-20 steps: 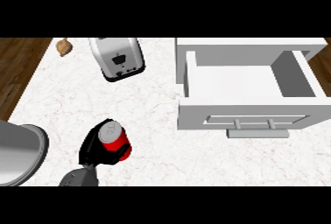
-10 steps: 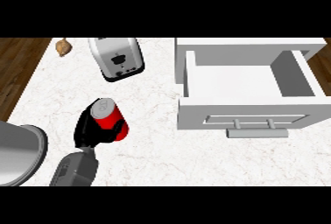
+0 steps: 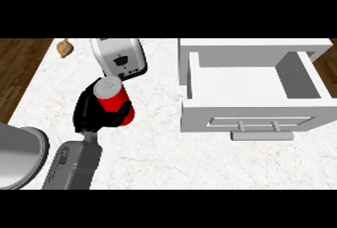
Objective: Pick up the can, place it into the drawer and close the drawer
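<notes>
A red can [image 3: 117, 101] with a grey top is held above the white counter, left of the middle, tilted a little. My left hand [image 3: 88, 114] is shut on it, black fingers curled round its lower side, with the grey forearm [image 3: 74, 164] coming in from the lower left. The white drawer [image 3: 197, 84] stands pulled open at the right, its inside bare and its front with the handle [image 3: 260, 129] facing me. The can is well to the left of the drawer. My right hand does not show.
A silver toaster [image 3: 120, 58] stands just beyond the can at the back. A small brown item [image 3: 64, 48] lies at the back left corner. A large grey rounded vessel [image 3: 18, 153] sits at the left edge. Dark wood floor [image 3: 16, 75] borders the counter's left.
My left hand has carried the can away from me, toward the toaster, and it now looks higher. The drawer has not moved.
</notes>
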Robot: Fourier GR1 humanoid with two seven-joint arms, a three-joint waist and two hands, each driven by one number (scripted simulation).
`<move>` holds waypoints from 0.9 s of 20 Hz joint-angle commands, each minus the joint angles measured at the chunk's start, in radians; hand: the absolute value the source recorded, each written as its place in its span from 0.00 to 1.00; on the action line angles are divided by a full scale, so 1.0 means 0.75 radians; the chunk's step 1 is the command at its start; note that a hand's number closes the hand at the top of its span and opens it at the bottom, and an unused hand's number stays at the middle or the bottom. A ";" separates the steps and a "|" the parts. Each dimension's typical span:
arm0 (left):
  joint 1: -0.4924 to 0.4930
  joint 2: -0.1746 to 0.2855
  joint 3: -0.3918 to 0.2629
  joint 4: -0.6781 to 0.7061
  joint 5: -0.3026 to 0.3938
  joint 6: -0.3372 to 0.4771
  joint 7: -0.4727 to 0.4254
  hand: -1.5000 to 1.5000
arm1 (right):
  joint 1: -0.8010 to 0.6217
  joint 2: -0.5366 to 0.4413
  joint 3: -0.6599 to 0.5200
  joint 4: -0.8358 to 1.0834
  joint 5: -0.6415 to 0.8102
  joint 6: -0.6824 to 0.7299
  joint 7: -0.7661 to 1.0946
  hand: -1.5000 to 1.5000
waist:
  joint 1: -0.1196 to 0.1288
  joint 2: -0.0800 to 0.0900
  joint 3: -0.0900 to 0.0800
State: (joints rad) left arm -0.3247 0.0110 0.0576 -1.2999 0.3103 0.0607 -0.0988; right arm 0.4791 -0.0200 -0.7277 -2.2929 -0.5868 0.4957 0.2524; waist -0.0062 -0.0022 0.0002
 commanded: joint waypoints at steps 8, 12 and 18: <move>-0.183 -0.014 -0.166 -0.264 -0.105 0.292 0.312 1.00 | -0.052 0.026 0.021 0.007 0.063 -0.010 -0.005 0.00 | 0.002 0.001 0.000; -0.401 -0.014 -0.129 -0.160 -0.143 0.348 0.359 1.00 | -0.034 0.026 0.040 -0.089 0.044 -0.058 0.072 0.00 | -0.004 0.002 0.000; -0.613 -0.015 -0.159 -0.027 -0.135 0.445 0.411 1.00 | -0.069 0.026 0.064 -0.018 0.066 -0.059 0.028 0.00 | -0.006 0.003 0.000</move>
State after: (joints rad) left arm -0.6986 0.0011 -0.0401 -1.3468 0.2148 0.3467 0.1729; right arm 0.4611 -0.0056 -0.6977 -2.3007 -0.5612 0.4726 0.2521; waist -0.0130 -0.0005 0.0003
